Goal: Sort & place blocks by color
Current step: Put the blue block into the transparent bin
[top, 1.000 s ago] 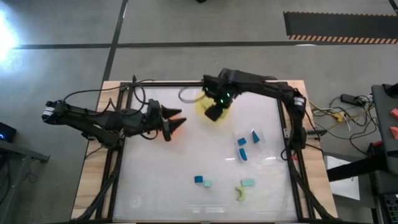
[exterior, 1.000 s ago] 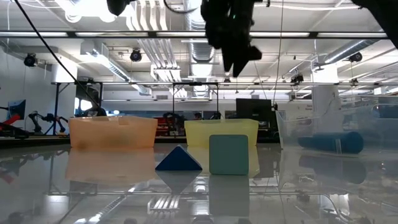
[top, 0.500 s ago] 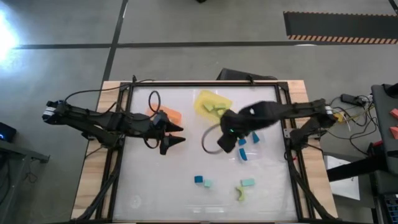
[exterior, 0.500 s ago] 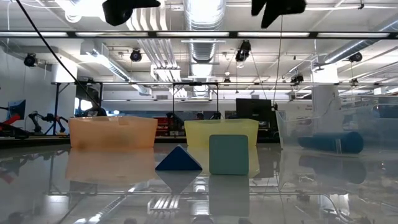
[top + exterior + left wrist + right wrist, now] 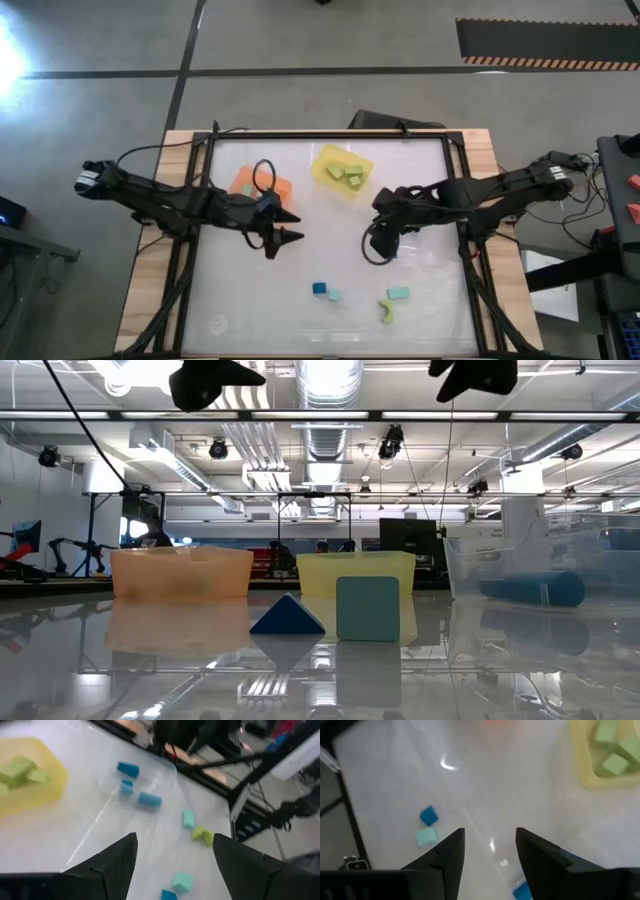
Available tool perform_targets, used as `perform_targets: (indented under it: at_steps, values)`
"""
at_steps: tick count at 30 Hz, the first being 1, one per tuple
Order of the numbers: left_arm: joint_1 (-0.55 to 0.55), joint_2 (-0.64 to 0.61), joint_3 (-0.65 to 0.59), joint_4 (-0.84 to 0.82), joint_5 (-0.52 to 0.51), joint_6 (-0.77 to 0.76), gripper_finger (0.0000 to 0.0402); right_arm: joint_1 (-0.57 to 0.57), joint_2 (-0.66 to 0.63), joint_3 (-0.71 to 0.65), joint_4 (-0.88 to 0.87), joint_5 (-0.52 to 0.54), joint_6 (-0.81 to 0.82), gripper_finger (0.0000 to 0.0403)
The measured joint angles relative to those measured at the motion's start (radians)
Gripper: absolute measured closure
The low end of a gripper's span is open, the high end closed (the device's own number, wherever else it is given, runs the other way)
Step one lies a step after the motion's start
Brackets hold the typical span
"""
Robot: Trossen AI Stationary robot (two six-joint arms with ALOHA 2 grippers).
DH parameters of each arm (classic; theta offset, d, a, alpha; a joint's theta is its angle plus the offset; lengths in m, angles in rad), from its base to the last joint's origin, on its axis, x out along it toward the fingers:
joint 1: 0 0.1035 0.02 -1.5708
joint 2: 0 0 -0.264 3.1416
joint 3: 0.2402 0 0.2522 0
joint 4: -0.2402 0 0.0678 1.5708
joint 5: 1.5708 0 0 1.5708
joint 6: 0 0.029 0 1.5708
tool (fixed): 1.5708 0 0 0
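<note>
- The right gripper (image 5: 381, 243) hangs above the glossy white table (image 5: 300, 320) right of centre, its two dark fingers (image 5: 445, 857) parted with nothing between them.
- The left gripper (image 5: 289, 226) hovers left of centre, just beyond the translucent orange bin (image 5: 262, 186); its fingers (image 5: 117, 860) are spread wide and hold nothing.
- Loose blocks lie toward six o'clock: a small blue triangular block touching a mint-teal cube (image 5: 333, 296), and to their right a mint-teal bar (image 5: 398, 293) with a yellow-green arch (image 5: 387, 313) just below it.
- The translucent yellow bin (image 5: 343, 172) at twelve o'clock already holds yellow-green blocks (image 5: 346, 176); the clear tray (image 5: 545, 575) at three o'clock holds blue pieces (image 5: 128, 769).
- The blocks look light, rigid and smooth, so they should neither crush nor bend, but may skate on the slick table if nudged sideways.
- Flat opposing faces are the best hold: the mint-teal cube across two opposite sides, the blue triangular block across its triangular ends, the bar across its narrow width, the arch across its flat sides rather than its curve.
- The touching blocks leave little finger room between them, so the outer faces look safer.
</note>
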Motion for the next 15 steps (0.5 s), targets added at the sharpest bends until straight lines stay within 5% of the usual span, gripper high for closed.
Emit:
perform_targets:
  at_steps: [15]
  values:
    - [-0.154,0.168,0.065,-0.093,0.07,-0.078,0.0157,-0.001,-0.206,-0.397,0.578,0.0,-0.07,0.0239]
